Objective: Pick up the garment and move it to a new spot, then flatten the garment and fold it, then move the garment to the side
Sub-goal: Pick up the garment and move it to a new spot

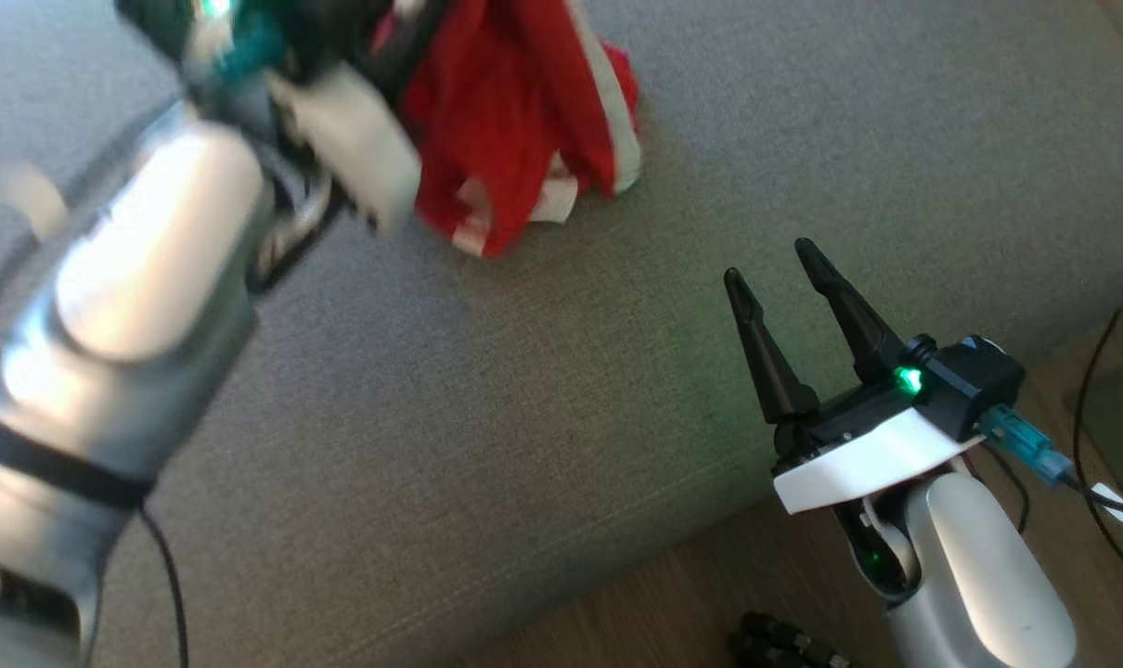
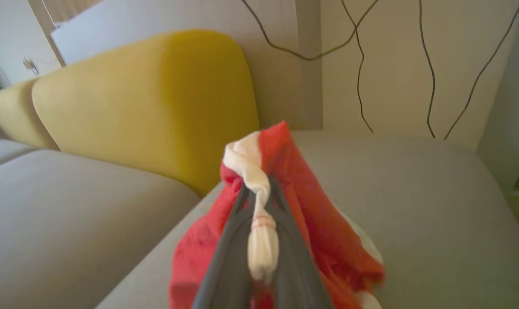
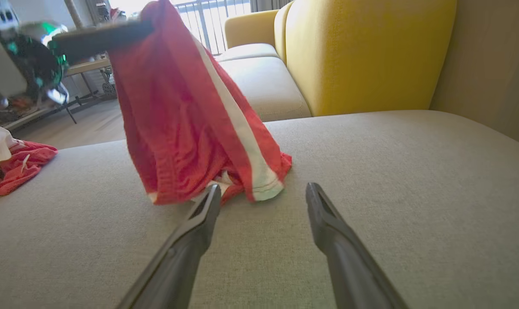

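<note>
Grey woven fabric of the sofa cushion (image 1: 524,436) stretched out under both my arms. Nearest me, my right gripper (image 1: 768,263) hovered over the cushion's front edge, its two dark fingers spread wide with nothing between them. Beyond it, the red garment (image 3: 186,120) with its white side stripe hung from my raised left gripper (image 2: 257,195), whose fingers were pinched tight on a twisted white band of the cloth. The garment's lower hem touched the cushion, bunched just ahead of my right fingertips. At the left of my right wrist view, a second heap of red cloth (image 3: 15,167) lay well apart. Behind everything stood the yellow backrest (image 3: 362,51), and beside it a pale wall with dark cables (image 2: 358,64) hanging.
</note>
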Controlling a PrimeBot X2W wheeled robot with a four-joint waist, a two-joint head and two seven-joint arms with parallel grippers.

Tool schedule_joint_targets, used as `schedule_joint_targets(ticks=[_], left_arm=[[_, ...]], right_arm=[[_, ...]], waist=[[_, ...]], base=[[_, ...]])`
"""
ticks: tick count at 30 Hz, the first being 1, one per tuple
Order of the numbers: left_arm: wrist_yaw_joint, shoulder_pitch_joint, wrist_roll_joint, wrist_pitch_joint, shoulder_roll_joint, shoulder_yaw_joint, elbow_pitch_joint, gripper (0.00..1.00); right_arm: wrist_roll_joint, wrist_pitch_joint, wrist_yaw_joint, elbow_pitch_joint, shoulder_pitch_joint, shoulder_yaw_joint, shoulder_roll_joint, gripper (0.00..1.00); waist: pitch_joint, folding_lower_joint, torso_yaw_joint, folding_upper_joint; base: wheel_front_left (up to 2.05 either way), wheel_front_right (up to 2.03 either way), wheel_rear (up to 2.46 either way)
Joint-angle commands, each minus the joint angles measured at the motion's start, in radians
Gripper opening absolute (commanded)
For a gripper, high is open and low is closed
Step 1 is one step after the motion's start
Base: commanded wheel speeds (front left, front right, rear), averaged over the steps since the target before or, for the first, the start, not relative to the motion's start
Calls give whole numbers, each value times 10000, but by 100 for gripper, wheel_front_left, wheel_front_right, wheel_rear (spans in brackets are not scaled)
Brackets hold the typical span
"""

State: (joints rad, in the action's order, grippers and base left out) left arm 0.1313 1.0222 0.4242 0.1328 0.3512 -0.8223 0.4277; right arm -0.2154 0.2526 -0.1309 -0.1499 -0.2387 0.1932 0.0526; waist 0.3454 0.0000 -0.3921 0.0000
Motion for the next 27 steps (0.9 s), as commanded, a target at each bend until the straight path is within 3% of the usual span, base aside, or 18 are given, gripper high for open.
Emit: schedule_joint_targets(ticks=[1, 9, 14, 15, 16, 17, 18, 27], left_arm=[[-98, -133, -54, 185, 374, 165, -16, 0], [-608, -1947, -84, 915, -21, -339, 1055, 0], [-862, -2886, -17, 1219, -579, -429, 1312, 0], [-904, -3067, -12, 1246, -688, -424, 1297, 9], [-991, -3255, 10, 1265, -774, -358, 1246, 40], [-1072, -3442, 14, 1276, -857, -274, 1127, 93], [-1185, -3646, 22, 1280, -930, -117, 904, 100], [-2186, -6309, -32, 1288, -1337, 1598, -1555, 100]], right_arm=[[-79, 92, 2, 340, -126, 119, -24, 100], [196, 92, 2, 248, -90, 51, -24, 100], [561, 92, 2, 138, 73, -13, -24, 100], [631, 92, 2, 113, 128, -28, -24, 100], [688, 92, 2, 89, 180, -19, -24, 100], [740, 92, 2, 65, 237, -22, -24, 100], [778, 92, 2, 46, 295, -10, -24, 100], [1027, 92, 2, -151, 1001, 117, -24, 100]], waist=[[155, 0, -21, 0], [-137, 0, 412, 0], [-627, 0, 924, 0], [-762, 0, 1041, 0], [-878, 0, 1138, 0], [-1011, 0, 1254, 0], [-1125, 0, 1356, 0], [-2296, 0, 2419, 0]], base=[[0, 0, 0], [0, 0, 0], [0, 0, 0], [0, 0, 0], [0, 0, 0], [0, 0, 0], [0, 0, 0], [0, 0, 0]])
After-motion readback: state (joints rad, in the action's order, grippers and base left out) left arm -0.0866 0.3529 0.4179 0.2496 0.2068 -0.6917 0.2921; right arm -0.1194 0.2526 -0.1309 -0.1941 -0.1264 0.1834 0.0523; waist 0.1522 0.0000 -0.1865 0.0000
